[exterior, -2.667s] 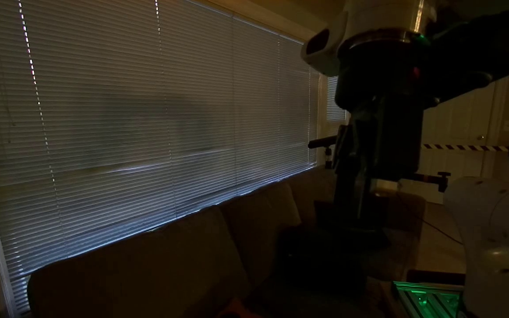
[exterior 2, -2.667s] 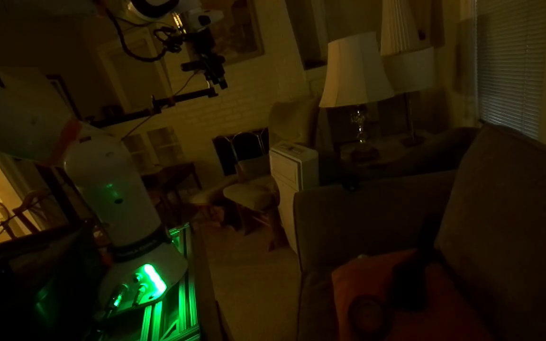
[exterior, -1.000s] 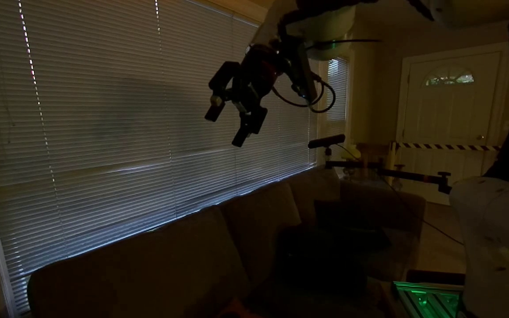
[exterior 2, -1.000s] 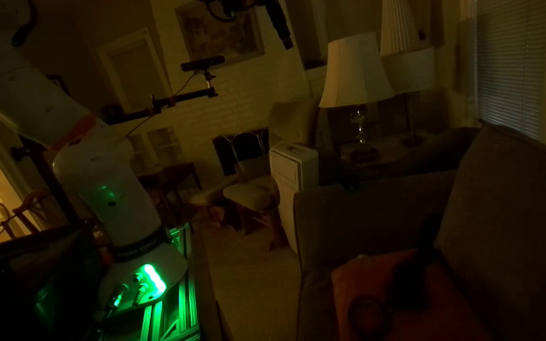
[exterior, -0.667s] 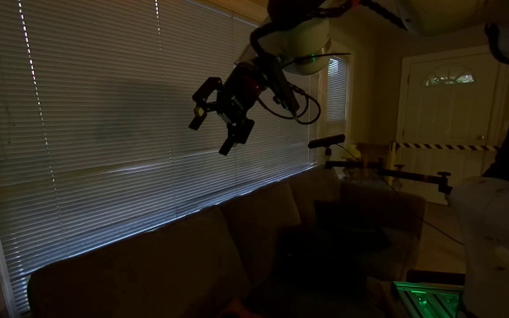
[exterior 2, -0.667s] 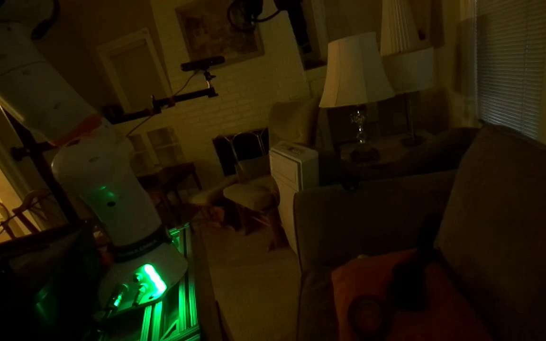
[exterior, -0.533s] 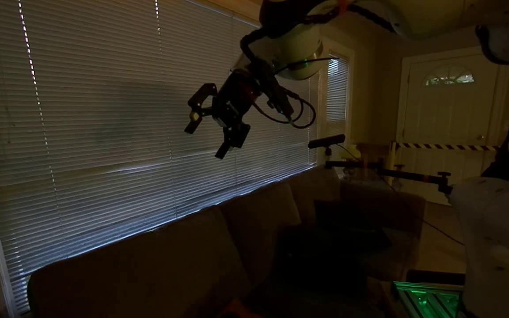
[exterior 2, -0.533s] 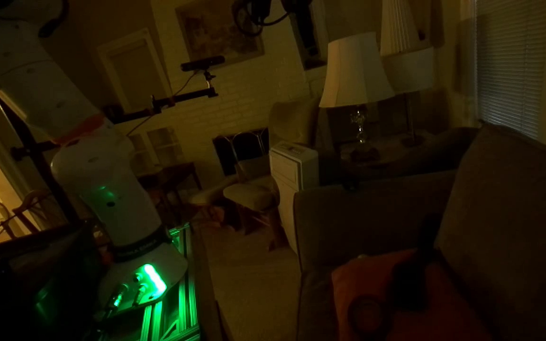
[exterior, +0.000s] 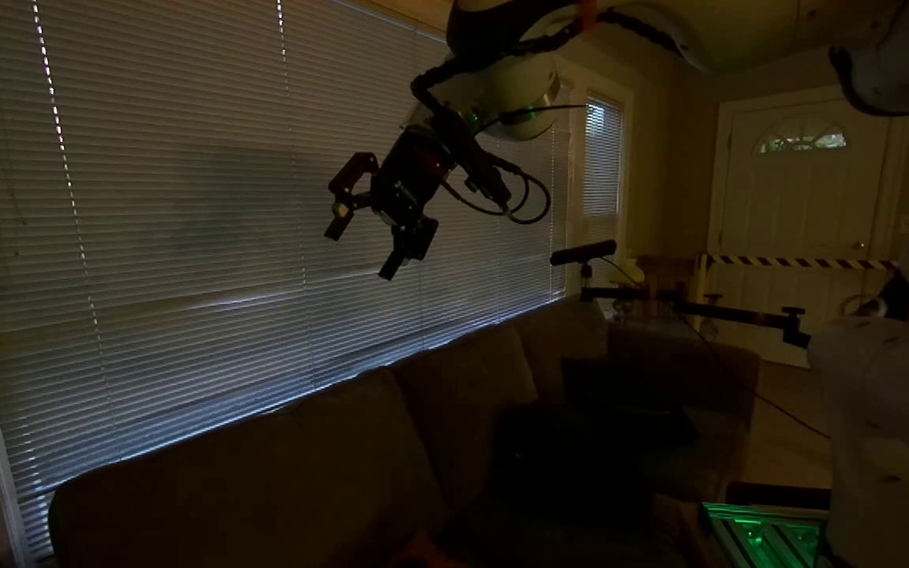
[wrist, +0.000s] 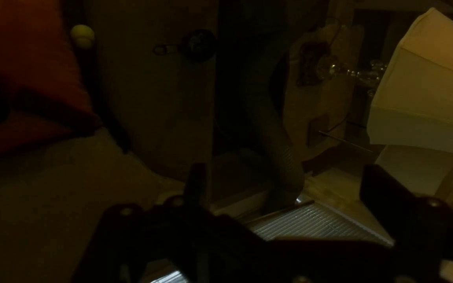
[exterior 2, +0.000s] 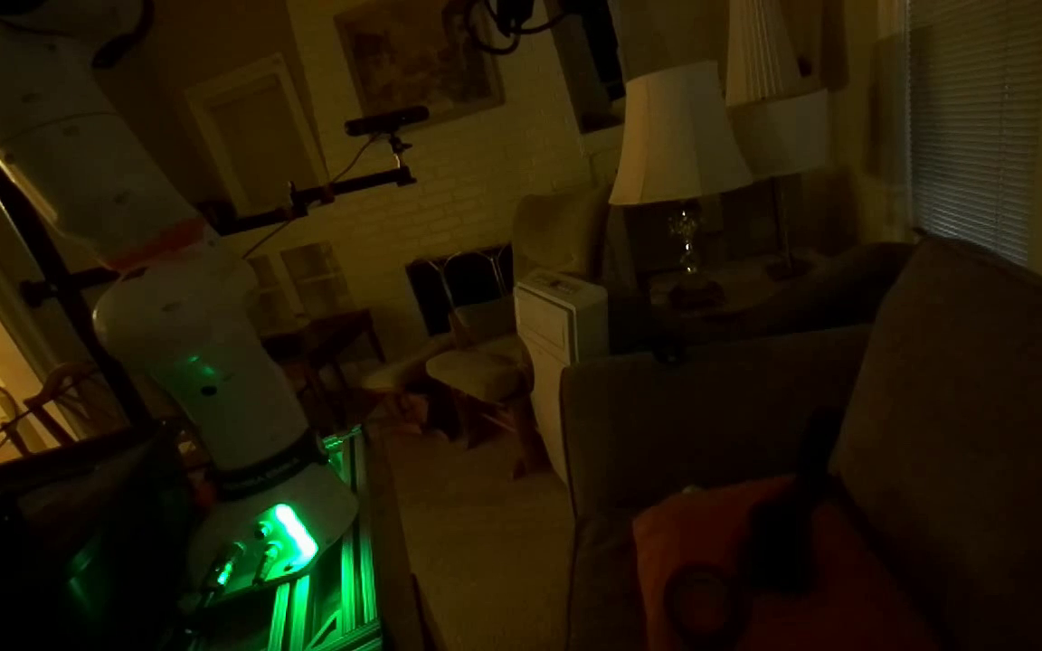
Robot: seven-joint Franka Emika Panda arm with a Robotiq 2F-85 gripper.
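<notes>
The tool [exterior: 360, 251] hangs mid-air before the blinds [exterior: 210, 229], fingers spread wide, nothing between them! Below it, well apart, the sofa [exterior: 241, 465]. On that, an orange cushion [wrist: 26, 55]: soft and light, I'd judge, best pinched at a corner. Beside its edge, a pale round thing [wrist: 82, 36], probably one to clasp across the middle. On the sofa arm [wrist: 155, 98], a small black thing [wrist: 199, 45], maybe liftable by its loop [wrist: 164, 49]. Beyond, a lamp [exterior 2: 679, 136].
</notes>
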